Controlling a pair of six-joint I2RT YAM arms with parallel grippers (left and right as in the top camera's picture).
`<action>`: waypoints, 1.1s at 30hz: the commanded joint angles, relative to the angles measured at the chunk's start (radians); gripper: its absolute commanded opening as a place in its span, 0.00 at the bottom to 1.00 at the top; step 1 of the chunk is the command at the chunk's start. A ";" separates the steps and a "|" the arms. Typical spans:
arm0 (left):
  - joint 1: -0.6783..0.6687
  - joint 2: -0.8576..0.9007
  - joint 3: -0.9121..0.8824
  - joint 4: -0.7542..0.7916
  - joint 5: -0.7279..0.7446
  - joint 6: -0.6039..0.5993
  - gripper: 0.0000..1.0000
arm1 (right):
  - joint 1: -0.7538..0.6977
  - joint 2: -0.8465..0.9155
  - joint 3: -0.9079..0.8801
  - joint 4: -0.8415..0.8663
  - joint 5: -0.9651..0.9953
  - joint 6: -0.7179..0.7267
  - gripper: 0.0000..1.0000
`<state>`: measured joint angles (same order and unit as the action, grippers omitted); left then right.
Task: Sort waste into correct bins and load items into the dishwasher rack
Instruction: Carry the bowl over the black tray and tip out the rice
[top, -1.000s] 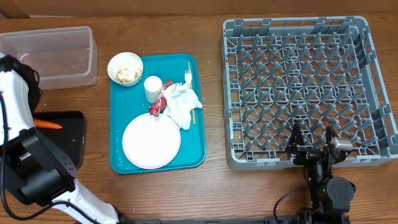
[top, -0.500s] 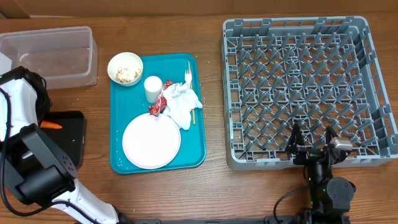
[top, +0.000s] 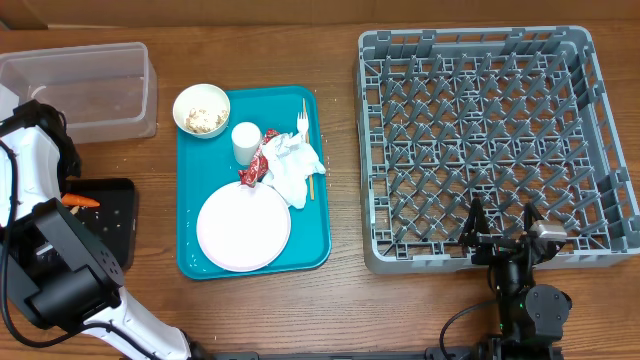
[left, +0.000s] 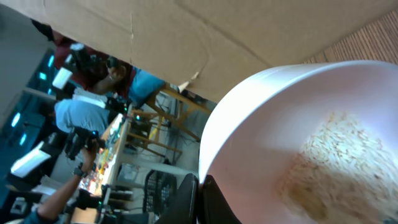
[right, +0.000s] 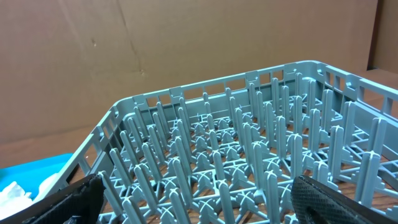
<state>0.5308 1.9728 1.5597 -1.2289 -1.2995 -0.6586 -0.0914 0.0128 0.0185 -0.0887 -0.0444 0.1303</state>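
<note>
Your pale pink bowl is in the left gripper. The jaws are clamped tight on its rim, one finger inside and one outside, and there's a smear of rice stuck to the inside. From overhead you can't really pick the bowl out. The left arm sits at the far left edge of the table, between the clear tub and the black tray.

The carrot lies on the black tray's far edge. Just right of that is the teal tray, which carries the rest: a second bowl with beige scraps, the cup upright beside it, the wrapper touching the crumpled napkin, the fork, the wooden stick along the right side, and the plate at the front.

The rack is well off to the right. Your right gripper is at the rack's front wall with its jaws spread wide, holding nothing.
</note>
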 joint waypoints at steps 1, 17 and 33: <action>-0.002 -0.014 -0.002 0.037 -0.062 0.108 0.04 | -0.004 -0.010 -0.011 0.008 0.010 -0.004 1.00; -0.068 -0.014 -0.145 0.422 -0.253 0.499 0.04 | -0.004 -0.010 -0.011 0.008 0.010 -0.004 1.00; -0.087 -0.014 -0.149 0.531 -0.261 0.692 0.04 | -0.004 -0.010 -0.011 0.008 0.010 -0.004 1.00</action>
<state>0.4511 1.9728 1.4136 -0.7208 -1.5230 -0.0494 -0.0914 0.0128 0.0185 -0.0891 -0.0441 0.1299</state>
